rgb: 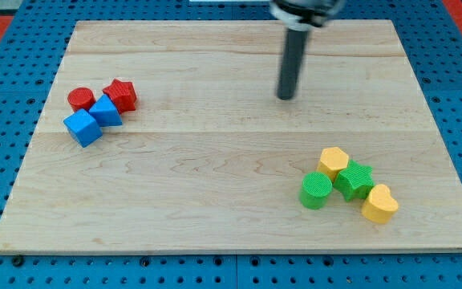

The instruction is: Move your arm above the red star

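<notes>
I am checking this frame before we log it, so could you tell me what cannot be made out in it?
- Arm above the rod: cut off by the camera view's top edge; only my tip and shaft show.
- Blue block: partly hidden by the blue cube in front; shape unclear.
- Red star: its lower left is covered by that blue block.

Lighting bright, even, diffuse; source seems overhead. Counter (215,185) pale wood, evenly lit, with faint sheen near the view's top, no hard glare. Shadows short and soft: a thin dark rim under each block cluster, a small smudge at my tip (285,97). Rod top at the frame edge slightly blurred; blocks and wood grain fairly sharp. Colours saturated. Counter edges straight, no obvious edge distortion. Resolution low, fine texture lost.
</notes>
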{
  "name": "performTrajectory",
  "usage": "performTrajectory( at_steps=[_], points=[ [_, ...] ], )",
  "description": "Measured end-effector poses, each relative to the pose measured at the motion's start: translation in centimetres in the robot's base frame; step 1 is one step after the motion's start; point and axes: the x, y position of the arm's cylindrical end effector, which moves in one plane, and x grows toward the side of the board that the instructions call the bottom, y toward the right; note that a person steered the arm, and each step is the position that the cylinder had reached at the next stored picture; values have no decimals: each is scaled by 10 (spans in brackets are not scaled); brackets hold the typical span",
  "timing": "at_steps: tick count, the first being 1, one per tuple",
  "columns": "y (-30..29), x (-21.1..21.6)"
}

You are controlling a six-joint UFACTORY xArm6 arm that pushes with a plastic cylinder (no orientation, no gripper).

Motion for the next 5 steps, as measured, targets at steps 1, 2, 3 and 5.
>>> performTrajectory(
  at_steps=[1, 2, 3, 5],
  points=[
    [-41, -44],
    [-69, -77],
    [-85, -92],
    [-101, -98]
  ],
)
